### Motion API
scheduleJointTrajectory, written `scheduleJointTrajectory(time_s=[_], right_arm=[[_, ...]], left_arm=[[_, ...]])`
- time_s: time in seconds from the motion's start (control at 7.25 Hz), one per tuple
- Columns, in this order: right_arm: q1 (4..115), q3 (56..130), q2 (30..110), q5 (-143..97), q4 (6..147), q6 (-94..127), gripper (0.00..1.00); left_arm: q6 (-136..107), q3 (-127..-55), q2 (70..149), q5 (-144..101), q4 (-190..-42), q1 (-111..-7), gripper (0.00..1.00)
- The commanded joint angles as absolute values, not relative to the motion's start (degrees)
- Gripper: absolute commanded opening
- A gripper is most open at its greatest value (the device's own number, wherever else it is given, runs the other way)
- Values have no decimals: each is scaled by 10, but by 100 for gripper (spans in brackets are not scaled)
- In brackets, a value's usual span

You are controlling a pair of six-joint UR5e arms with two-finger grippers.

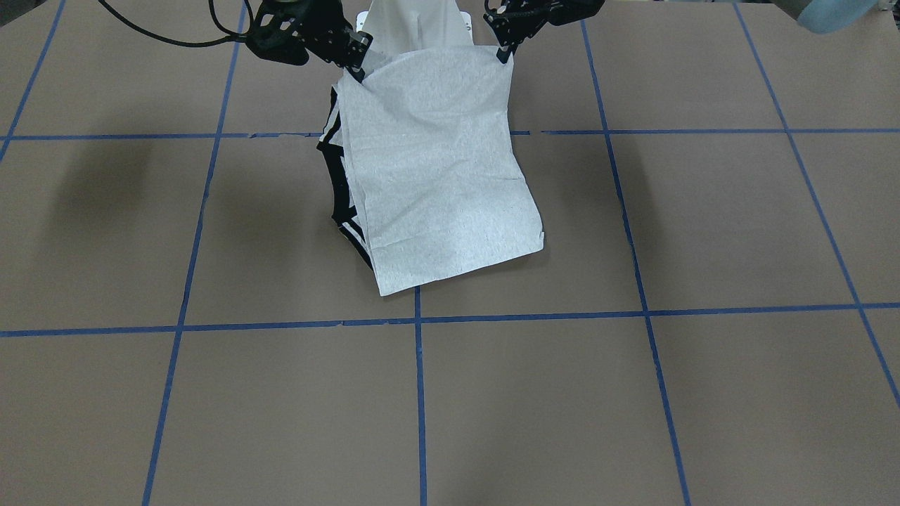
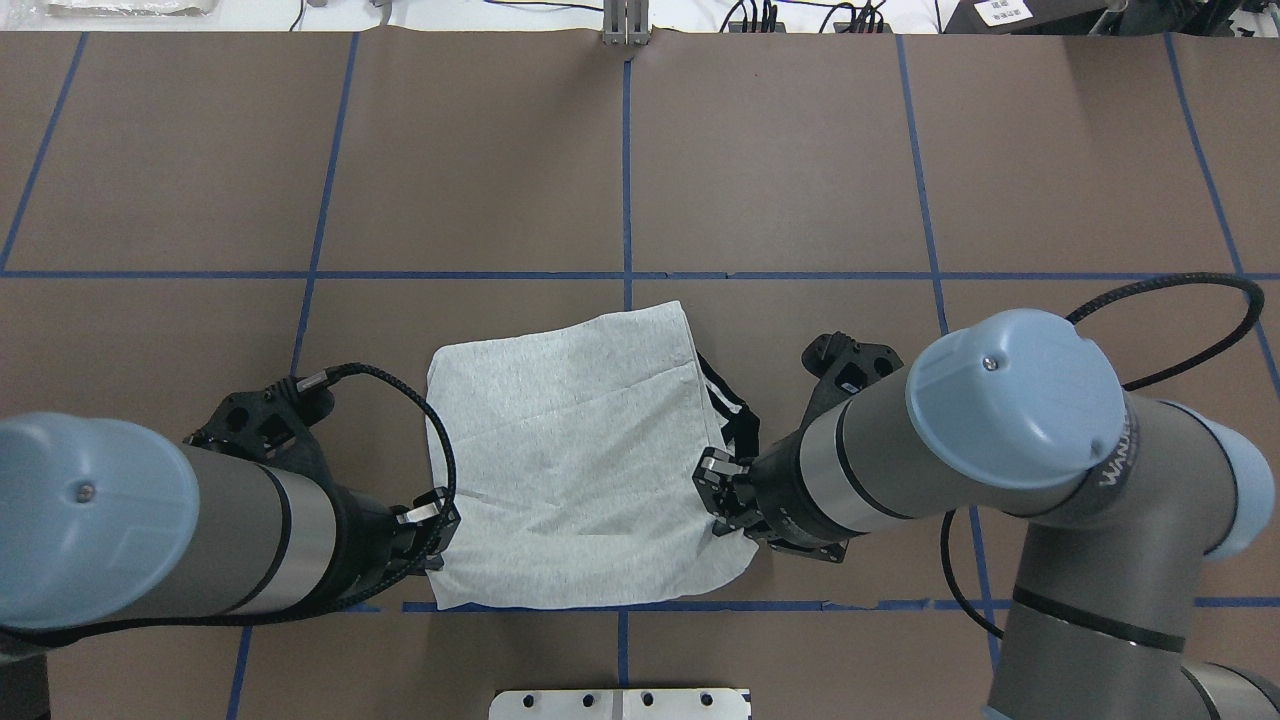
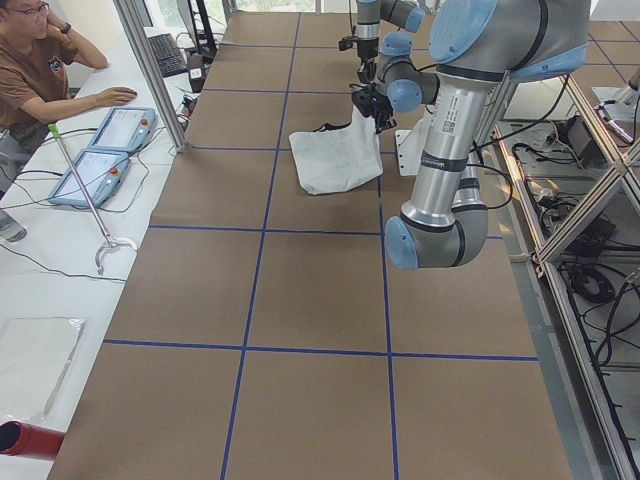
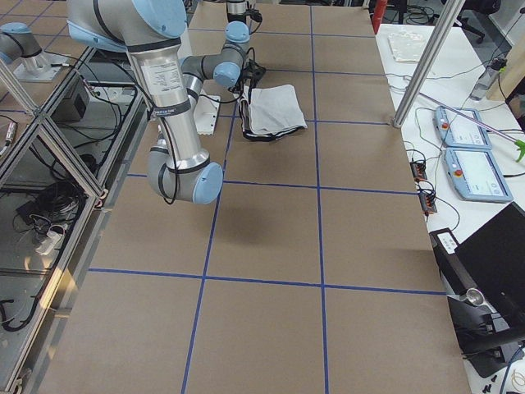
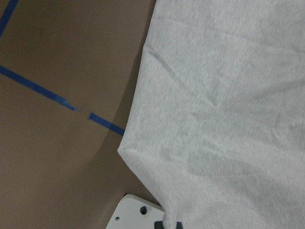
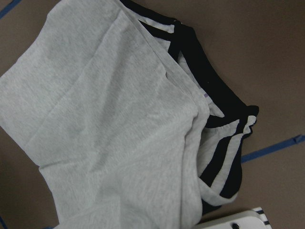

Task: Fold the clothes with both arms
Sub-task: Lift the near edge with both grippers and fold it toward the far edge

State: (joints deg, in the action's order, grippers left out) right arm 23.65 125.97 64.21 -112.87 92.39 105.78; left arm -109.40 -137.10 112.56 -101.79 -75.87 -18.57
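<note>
Left pincer (image 1: 505, 55) and right pincer (image 1: 356, 71) each tight on a raised corner of the grey T-shirt (image 1: 436, 176).

Silver arms (image 2: 862, 452), lt-blue caps (image 2: 1010, 395), lettering (image 2: 1118, 456) unclear

Robotics lab, tape-gridded table (image 2: 800, 150), teach pendants (image 3: 122, 128)

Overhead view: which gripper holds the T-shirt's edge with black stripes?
The right gripper: the black stripes lie beside it, while the left gripper holds a plain grey edge of the T-shirt.
</note>
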Motion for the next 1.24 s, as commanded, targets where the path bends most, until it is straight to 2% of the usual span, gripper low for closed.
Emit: scheduleJointTrajectory(time_s=[0.0,0.55,1.1], right_arm=[[282,1202,589,-1143,919,1035,0],[316,1109,546,-1144,918,999,0],[324,1007,510,-1144,853,992,0]], left_arm=[[-1070,-1368,1127,-1019,-759,-217,0],[-1069,-1302,1129,-1016,-811,-243,0],[-1056,-1246,1129,-1015,-865,-282,0]])
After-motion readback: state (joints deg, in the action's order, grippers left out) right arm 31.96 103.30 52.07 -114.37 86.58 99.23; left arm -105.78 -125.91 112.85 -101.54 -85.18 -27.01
